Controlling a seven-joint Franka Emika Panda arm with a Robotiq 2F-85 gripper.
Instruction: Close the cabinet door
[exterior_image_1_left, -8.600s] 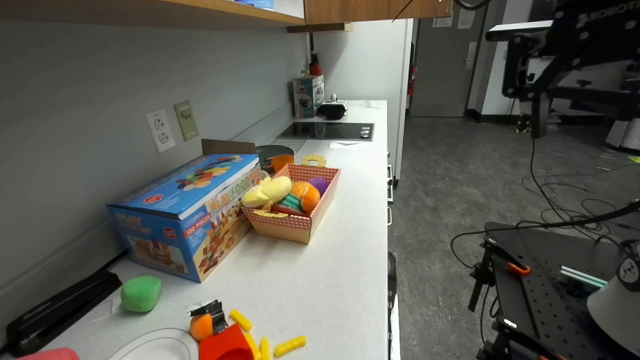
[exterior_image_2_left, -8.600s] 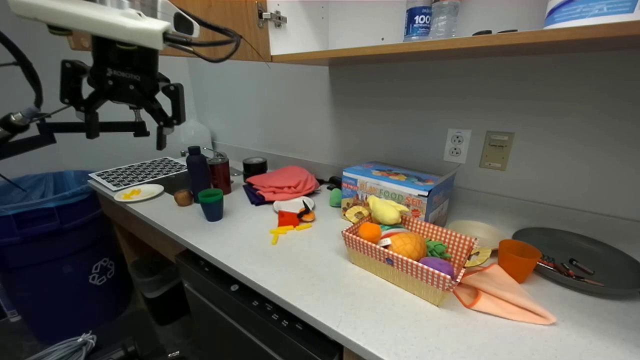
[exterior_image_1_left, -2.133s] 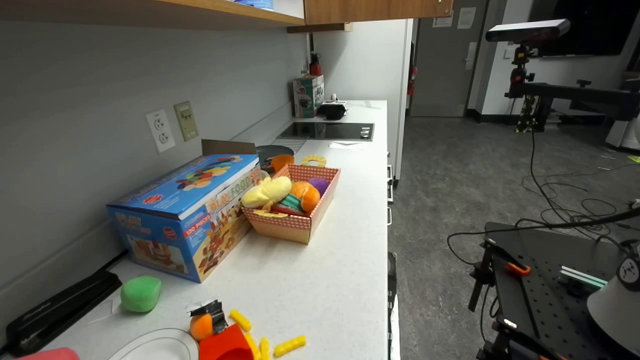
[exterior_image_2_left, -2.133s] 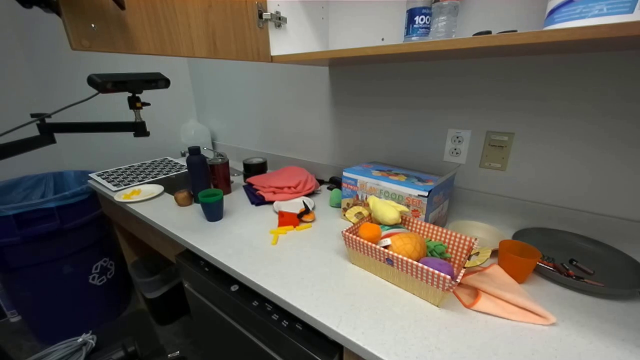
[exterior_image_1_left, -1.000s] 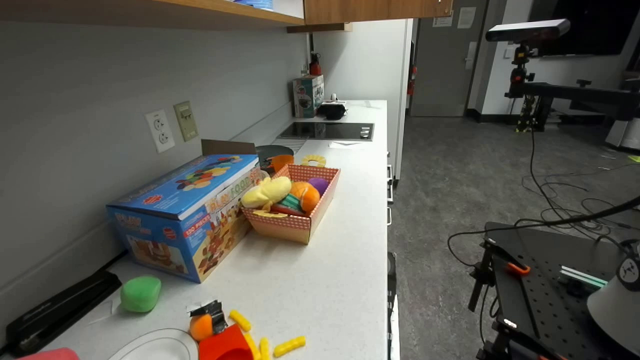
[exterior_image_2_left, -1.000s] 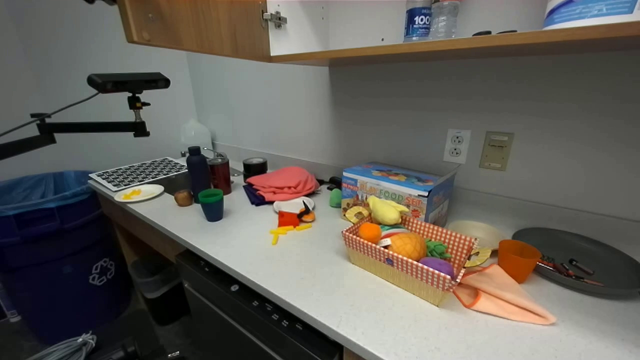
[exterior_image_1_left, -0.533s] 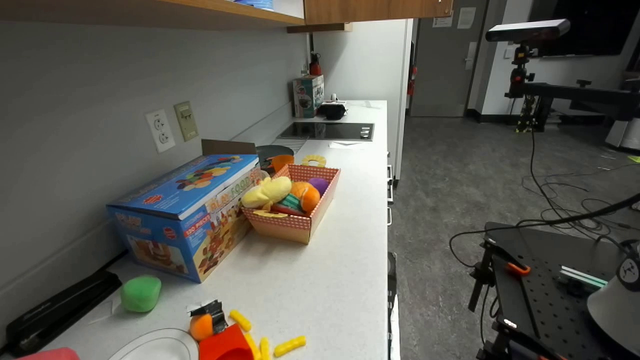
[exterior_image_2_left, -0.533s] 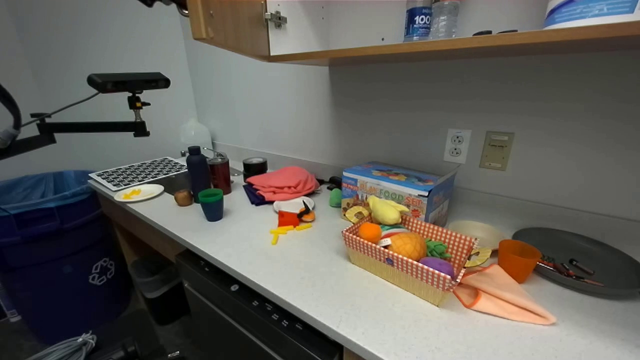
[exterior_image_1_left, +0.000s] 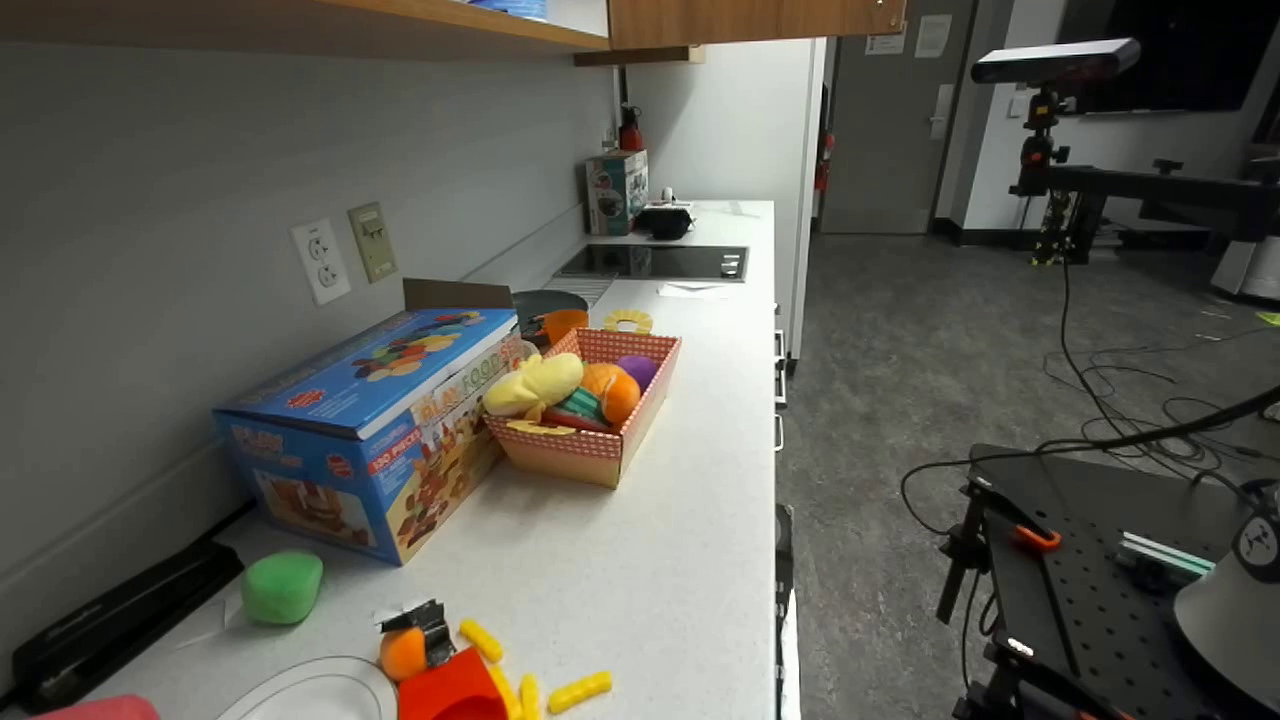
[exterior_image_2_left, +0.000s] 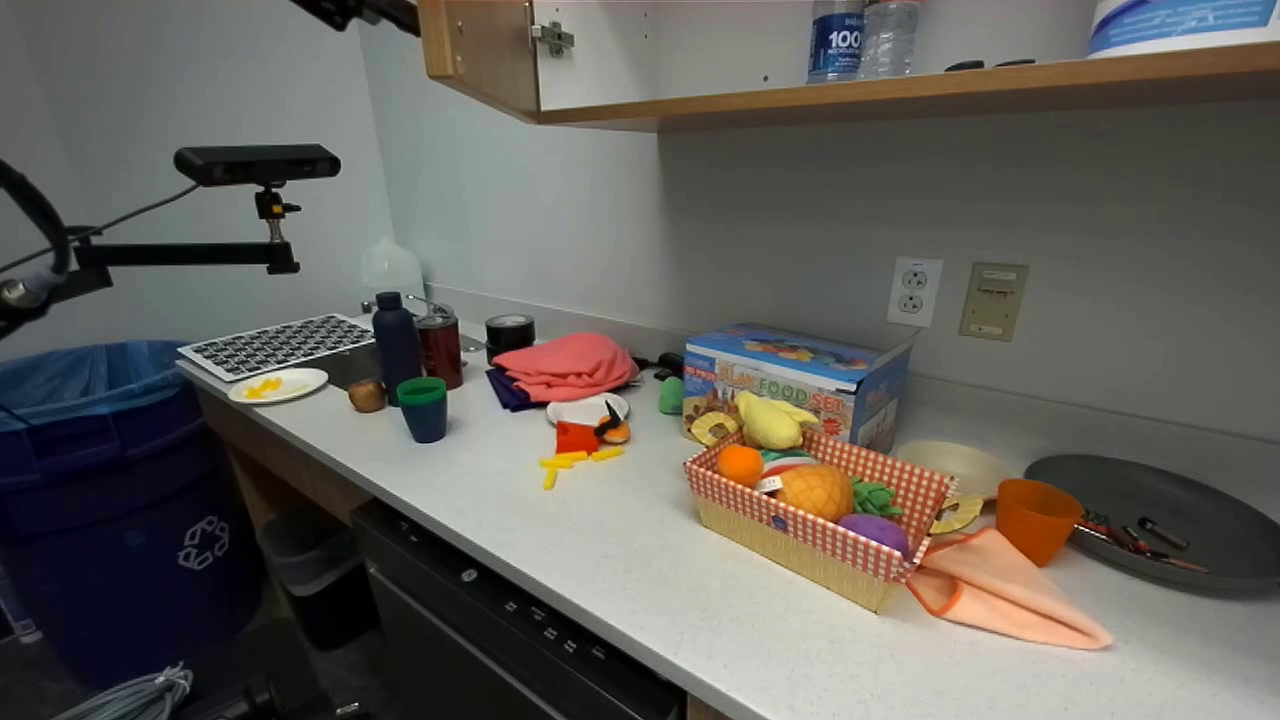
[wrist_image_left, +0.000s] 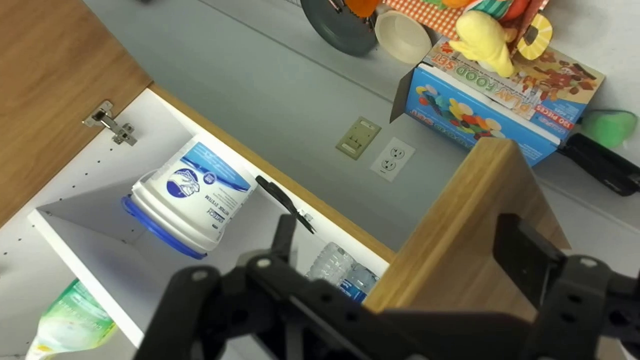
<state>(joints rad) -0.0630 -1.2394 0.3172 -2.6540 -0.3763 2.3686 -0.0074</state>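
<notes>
The wooden cabinet door (exterior_image_2_left: 485, 60) stands part open on its hinge (exterior_image_2_left: 550, 38) at the cabinet's end. In the wrist view the same door (wrist_image_left: 500, 250) rises close to the gripper with its free edge between the two fingers. My gripper (wrist_image_left: 397, 235) is open. One finger lies over the cabinet's inside, the other in front of the door's outer face; contact cannot be told. Only dark parts of the gripper (exterior_image_2_left: 370, 12) show at the top of an exterior view. A second cabinet door (wrist_image_left: 55, 95) stands open, also seen in an exterior view (exterior_image_1_left: 750, 20).
The cabinet holds a white tub (wrist_image_left: 197, 192) and clear bottles (wrist_image_left: 342, 272) near the door. Below, the counter (exterior_image_2_left: 610, 540) bears a play food box (exterior_image_2_left: 790, 385), a basket (exterior_image_2_left: 790, 545) and cups. A camera on a black arm (exterior_image_2_left: 190, 255) stands at the left.
The cabinet door has swung inward from wide open to part open, its free edge moving right in an exterior view. The gripper has moved right with it. The second door has not moved.
</notes>
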